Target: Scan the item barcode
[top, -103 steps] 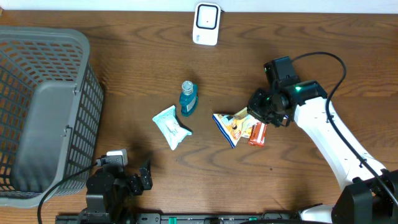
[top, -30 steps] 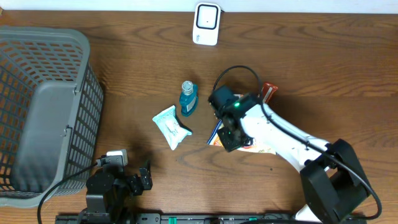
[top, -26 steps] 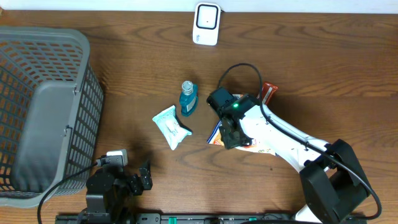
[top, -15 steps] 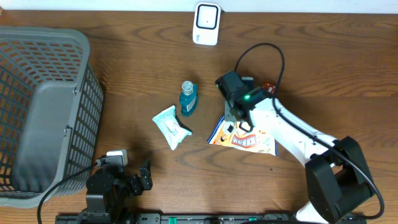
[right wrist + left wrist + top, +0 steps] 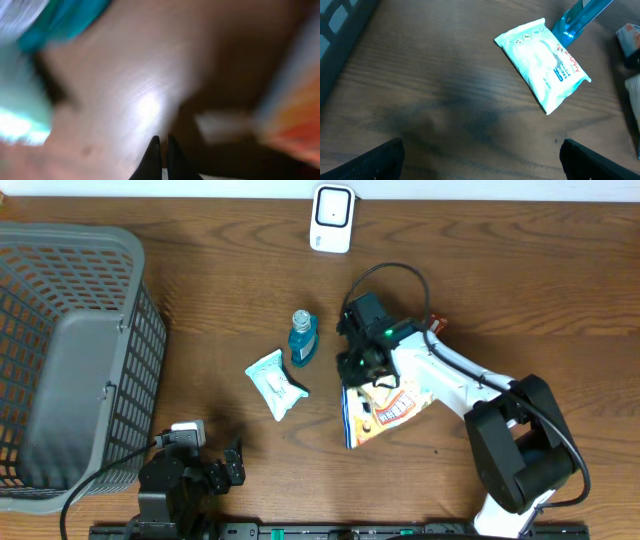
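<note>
Two claws: right claw (image 5: 362, 370) pinched shut on the crinkly, glossy snack bag (image 5: 383, 408), mid-worktop near the blue plastic bottle (image 5: 303, 338); left claw (image 5: 480, 155) spread wide over the wood-grain worktop (image 5: 200, 290), near a soft wipes pack (image 5: 542, 70).

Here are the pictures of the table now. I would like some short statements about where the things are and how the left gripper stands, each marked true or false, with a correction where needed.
1. The blue bottle lies inside the basket. False: it lies on the table, outside the basket, next to the wipes packet.
2. The left gripper is open. True.
3. The white scanner sits at the top edge of the overhead view, apart from the other items. True.
4. The snack bag is to the left of the wipes packet. False: it is to the right of it, reaching up under the right gripper.
</note>
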You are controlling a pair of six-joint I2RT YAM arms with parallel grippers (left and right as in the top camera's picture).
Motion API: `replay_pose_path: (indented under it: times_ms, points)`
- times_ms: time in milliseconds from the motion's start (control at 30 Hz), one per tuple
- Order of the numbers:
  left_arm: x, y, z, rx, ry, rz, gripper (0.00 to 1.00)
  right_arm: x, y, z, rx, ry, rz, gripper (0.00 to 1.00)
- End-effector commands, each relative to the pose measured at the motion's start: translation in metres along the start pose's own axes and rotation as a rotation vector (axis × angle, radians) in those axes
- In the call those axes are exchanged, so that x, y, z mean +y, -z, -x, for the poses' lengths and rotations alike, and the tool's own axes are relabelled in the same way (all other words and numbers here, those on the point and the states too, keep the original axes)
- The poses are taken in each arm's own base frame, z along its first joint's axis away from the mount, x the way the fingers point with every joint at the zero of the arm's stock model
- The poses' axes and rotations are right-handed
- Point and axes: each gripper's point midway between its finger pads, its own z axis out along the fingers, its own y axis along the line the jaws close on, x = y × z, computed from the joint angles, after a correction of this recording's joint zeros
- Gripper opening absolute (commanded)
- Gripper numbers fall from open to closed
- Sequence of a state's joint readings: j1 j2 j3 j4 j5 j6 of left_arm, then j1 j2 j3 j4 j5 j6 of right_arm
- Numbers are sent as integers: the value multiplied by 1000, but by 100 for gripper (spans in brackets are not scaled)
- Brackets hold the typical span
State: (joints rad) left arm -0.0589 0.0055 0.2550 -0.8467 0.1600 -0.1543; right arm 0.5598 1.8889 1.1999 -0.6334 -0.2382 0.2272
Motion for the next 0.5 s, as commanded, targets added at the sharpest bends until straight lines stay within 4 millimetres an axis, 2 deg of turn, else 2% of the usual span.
replay_pose_path:
  times_ms: [0, 100, 200, 333, 467]
  points:
    - [0, -1, -11, 42, 8, -3, 99, 46, 12, -20, 66, 225, 204, 1]
    - [0, -1, -11, 42, 8, -3, 99, 53, 17, -50, 177, 279, 246, 1]
    - [0, -1, -11, 42, 8, -3, 99, 42, 19, -69, 259, 260, 196, 1]
    - [0, -1, -11, 43, 8, -4, 99, -6, 27, -89, 357, 110, -95, 1]
    - [0, -1, -11, 42, 8, -3, 99, -23, 44, -89, 380, 67, -229, 1]
